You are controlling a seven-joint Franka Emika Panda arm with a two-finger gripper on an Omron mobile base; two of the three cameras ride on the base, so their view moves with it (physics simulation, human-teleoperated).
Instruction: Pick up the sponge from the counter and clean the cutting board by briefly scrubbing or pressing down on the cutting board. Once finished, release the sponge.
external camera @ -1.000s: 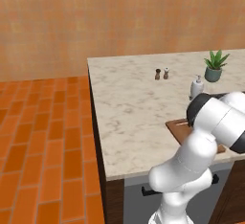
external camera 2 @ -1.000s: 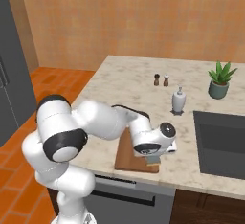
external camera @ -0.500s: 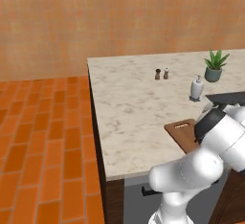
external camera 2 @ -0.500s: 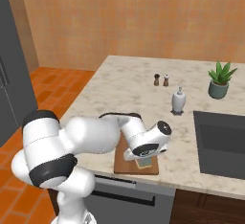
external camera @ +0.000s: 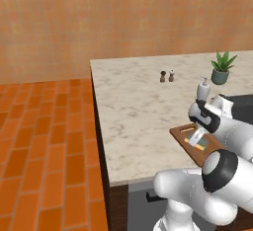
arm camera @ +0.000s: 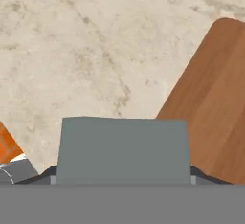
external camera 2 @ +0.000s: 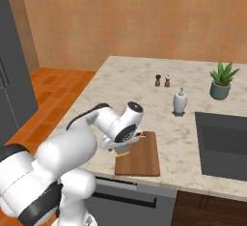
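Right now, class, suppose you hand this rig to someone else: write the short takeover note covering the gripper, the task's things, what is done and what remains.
Gripper: shut on the sponge, low over the cutting board.
Sponge: grey-blue top, yellow layer beneath, at the board's near-left part in the left base view; actual contact cannot be confirmed.
Cutting board: flat on the counter, near its front edge, left of the sink.
Done: sponge picked up and brought to the board.
Left: press or scrub briefly, then release the sponge.

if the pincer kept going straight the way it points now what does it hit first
The pincer holds the sponge and points down by the board's edge. Probably the sponge would meet the board or the counter beside it; depth is unclear.
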